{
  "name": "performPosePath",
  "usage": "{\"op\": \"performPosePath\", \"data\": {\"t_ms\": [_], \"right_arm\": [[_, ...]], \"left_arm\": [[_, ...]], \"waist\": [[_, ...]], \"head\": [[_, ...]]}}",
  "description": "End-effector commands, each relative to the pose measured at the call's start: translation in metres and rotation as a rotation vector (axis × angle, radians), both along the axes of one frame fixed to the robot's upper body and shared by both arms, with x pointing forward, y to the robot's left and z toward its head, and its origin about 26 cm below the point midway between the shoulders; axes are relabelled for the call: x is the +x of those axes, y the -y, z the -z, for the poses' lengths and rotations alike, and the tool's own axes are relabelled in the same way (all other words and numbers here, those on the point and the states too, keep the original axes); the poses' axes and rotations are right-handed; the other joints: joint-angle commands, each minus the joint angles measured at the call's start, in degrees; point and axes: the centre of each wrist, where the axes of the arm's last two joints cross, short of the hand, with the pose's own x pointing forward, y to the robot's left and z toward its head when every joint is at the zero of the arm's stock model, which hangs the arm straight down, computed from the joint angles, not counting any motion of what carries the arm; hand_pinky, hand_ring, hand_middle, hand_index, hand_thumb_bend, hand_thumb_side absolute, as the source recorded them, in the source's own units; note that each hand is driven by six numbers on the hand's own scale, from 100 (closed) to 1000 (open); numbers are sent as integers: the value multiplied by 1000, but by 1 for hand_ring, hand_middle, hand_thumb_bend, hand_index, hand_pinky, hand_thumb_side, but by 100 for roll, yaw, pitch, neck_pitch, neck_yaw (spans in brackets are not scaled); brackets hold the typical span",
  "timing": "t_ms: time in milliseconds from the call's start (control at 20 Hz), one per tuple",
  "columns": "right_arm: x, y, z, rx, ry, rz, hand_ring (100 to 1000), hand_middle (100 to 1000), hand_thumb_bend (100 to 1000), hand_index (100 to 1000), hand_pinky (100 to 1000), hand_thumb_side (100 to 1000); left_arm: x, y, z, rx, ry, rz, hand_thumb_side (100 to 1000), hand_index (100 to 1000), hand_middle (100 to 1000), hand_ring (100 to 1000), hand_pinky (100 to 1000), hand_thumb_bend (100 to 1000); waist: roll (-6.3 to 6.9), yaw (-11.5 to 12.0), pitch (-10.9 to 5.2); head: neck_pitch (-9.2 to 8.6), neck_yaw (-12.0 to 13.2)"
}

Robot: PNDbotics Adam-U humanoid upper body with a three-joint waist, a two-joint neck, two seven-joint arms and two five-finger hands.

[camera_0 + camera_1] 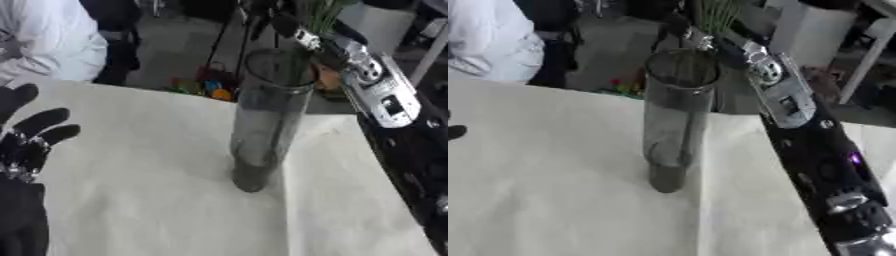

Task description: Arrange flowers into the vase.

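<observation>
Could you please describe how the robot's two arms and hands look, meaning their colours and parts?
The left hand is black, with thick rounded fingers and small silver metal parts near the knuckles. The right arm is mostly black, with a long silver plate that has round joints and dark openings; a small purple light shows lower on it. The right hand looks dark with a silver piece.

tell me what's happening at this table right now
The robot's right arm reaches across the white table toward the top of a tall clear glass cylinder vase, which holds thin green flower stems that rise above its rim. The right hand is at the stems, but its fingers are too hidden to read. The stems are already down inside the vase. The left hand rests open at the view's left edge, fingers up, idle.
</observation>
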Motion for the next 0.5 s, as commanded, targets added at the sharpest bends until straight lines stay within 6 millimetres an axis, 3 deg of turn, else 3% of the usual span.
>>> {"op": "performPosePath", "data": {"t_ms": [50,500], "right_arm": [[-10,11,-21,-31,50,36,1000,601,458,1000,1000,1000],[-11,11,-19,-111,48,49,1000,618,482,1000,1000,1000]], "left_arm": [[-4,1,-5,-2,23,12,943,862,804,739,714,238],[-4,1,-5,-1,22,13,943,862,805,739,714,238]], "waist": [[63,-16,-202],[56,-33,-221]], "head": [[-48,18],[-63,27]]}}
